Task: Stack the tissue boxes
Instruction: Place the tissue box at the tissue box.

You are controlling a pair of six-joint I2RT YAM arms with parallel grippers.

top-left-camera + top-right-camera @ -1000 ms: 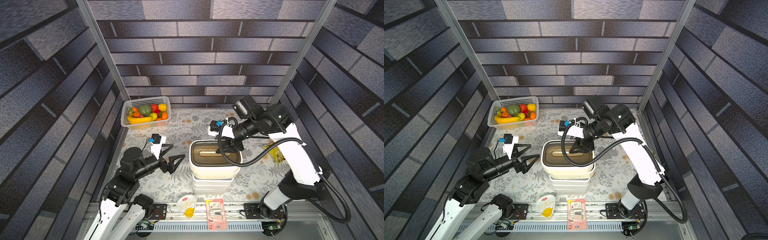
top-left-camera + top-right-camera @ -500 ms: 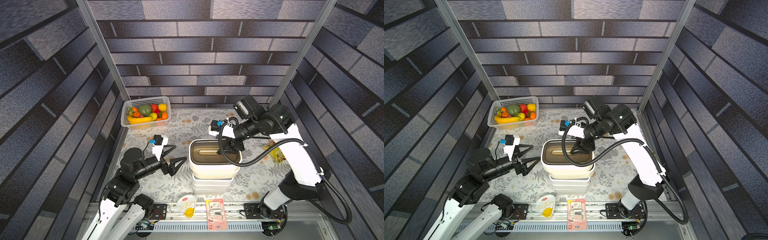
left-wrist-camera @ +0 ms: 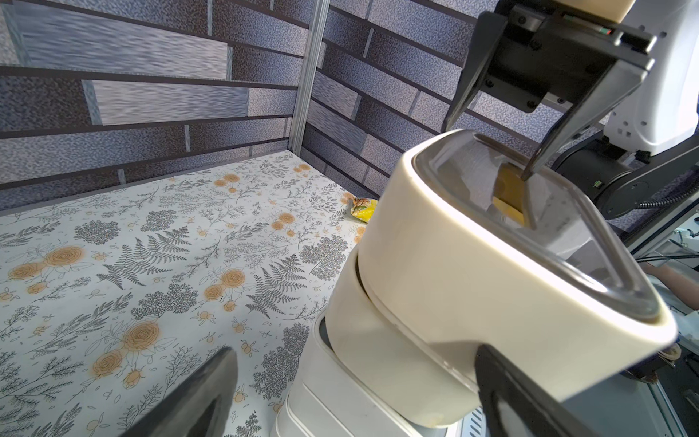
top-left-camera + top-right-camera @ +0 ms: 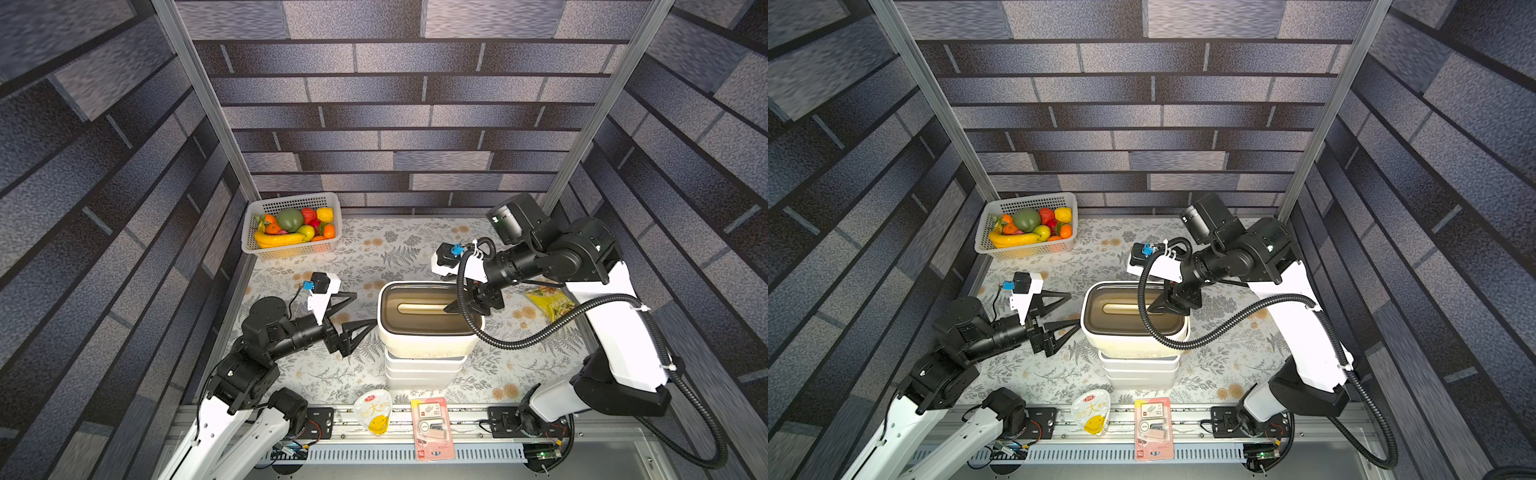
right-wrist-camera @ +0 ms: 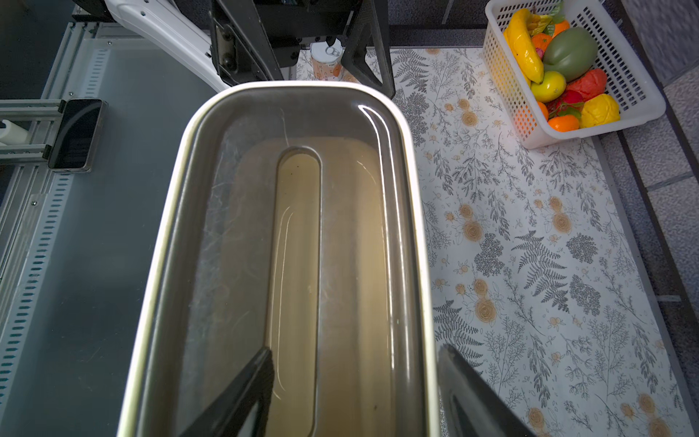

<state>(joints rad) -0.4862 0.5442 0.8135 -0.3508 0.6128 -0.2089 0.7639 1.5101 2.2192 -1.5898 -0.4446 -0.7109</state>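
We judged the top box [image 4: 428,332], perched on the white stack [image 4: 422,372] mid-tabletop [image 4: 374,257], light, rigid and slick, best pinched across its long back rim, which the right end effector [image 5: 354,352] straddled half-open, apparently unclamped, while the left end effector [image 4: 365,308] gaped empty alongside.

Both top views are taken from high above the front rail at 6 o'clock, angled steeply down toward the back wall at 12 o'clock; nearly the whole floral tabletop [image 4: 399,257] is shared. The left wrist view is taken low and close from 9 o'clock, facing 3 o'clock past the stacked tissue boxes [image 3: 454,302]. The right wrist view is aimed downward from very near, from 3 toward 9 o'clock. The top tissue box [image 5: 302,265] is shared by both wrist views.
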